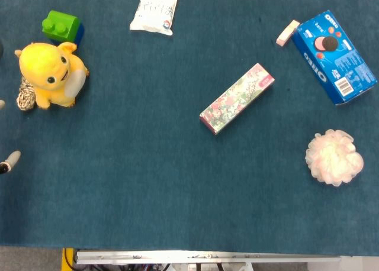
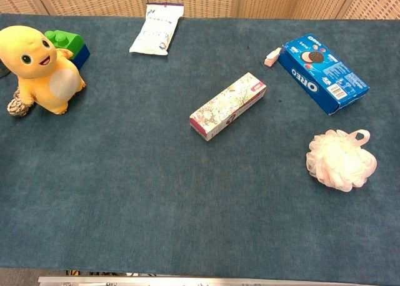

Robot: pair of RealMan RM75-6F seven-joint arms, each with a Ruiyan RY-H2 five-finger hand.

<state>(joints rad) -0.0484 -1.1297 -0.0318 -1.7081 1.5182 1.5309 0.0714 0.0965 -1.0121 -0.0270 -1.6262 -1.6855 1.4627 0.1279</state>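
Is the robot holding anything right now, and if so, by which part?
Nothing appears held. Only fingertips show at the left edge of the head view, apart from the yellow plush toy; the right hand is out of view.

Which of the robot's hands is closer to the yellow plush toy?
Left. Only fingertips of the left hand show at the head view's left edge, beside and below the toy, not touching it. The right hand is in neither view.

"OREO" on blue box (image 2: 322,73); pouch print unreadable.
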